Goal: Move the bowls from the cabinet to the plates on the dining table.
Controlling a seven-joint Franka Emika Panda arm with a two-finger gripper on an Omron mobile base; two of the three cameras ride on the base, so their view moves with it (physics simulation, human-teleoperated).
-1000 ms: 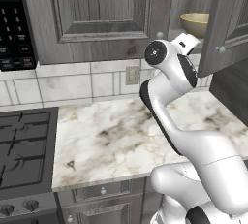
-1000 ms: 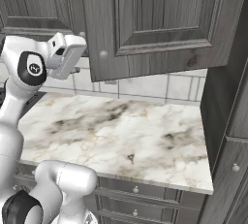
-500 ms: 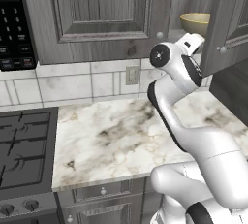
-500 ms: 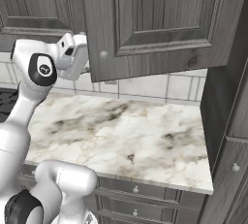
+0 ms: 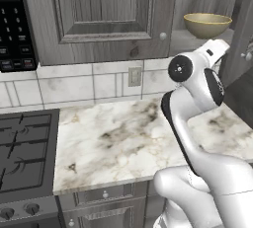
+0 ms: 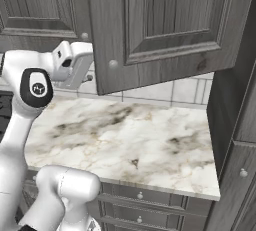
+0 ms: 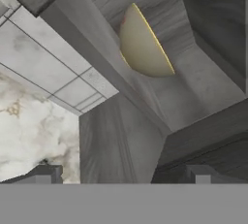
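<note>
Below cabinet [image 5: 104, 15] shelf: tool [image 7: 123, 177] wide open (empty), facing tan bowl [image 7: 140, 43].

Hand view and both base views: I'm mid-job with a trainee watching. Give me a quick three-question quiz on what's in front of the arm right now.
1. True or false: the tan bowl sits on the marble worktop.
2. Multiple choice: the gripper is (A) shut on the bowl, (B) open and apart from the bowl, (C) gripping a cabinet knob.
3. Fill in: in the right base view, the open cabinet door hides the ____ from sight.

Key: 1. False, it stands on the shelf inside the cabinet. 2. B. 3. Bowl.
</note>
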